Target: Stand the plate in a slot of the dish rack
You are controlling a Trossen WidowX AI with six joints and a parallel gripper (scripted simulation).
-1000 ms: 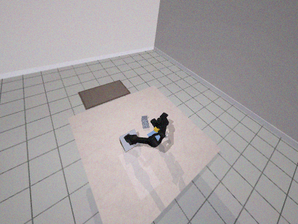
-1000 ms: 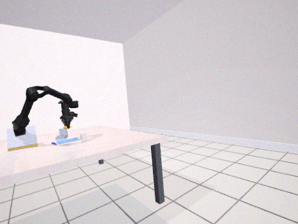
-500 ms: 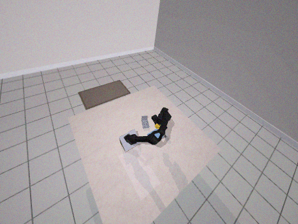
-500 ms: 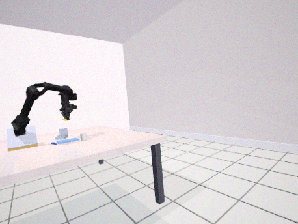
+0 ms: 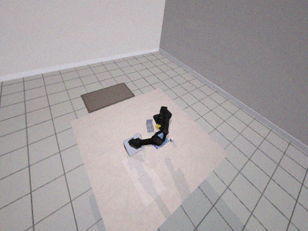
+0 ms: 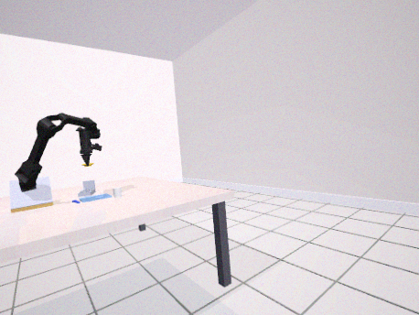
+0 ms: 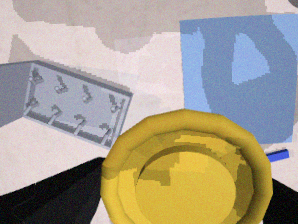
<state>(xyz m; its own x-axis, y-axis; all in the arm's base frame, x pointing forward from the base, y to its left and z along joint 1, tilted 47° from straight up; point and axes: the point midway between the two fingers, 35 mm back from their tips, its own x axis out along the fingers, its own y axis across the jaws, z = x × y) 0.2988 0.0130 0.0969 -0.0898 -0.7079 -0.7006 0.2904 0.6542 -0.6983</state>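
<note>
The round yellow plate with a raised rim (image 7: 188, 179) is held in the air above the table, its face turned toward the wrist camera and filling the lower right of that view. In the exterior view it shows only as a small yellow wedge (image 6: 86, 164) at the tip of the downward-pointing tool, well above the table surface. The black parallel-jaw gripper (image 6: 86, 160) is clamped on the plate; its two dark fingers appear at either lower side of the plate in the wrist view (the actual contact points are hidden behind the rim).

Above and to the left of the plate in the wrist view lies the grey dish rack with rows of rails (image 7: 75, 106), sitting on the table, apart from the plate. In the exterior view the same rack (image 6: 89, 187) stands on the table below and slightly right of the gripper. A flat light-blue rectangular mat (image 7: 240, 76) lies on the table beside the rack, directly beyond the plate's upper right edge. A small white cylindrical cup (image 6: 117, 191) stands just beyond the mat.

The black jointed arm (image 6: 43, 137) arches up from its base on a pale square mounting block (image 6: 29, 196) at the left of the pale beige table (image 6: 174, 194). A brown floor mat (image 5: 107, 97) lies on the tiled floor beyond the table.
</note>
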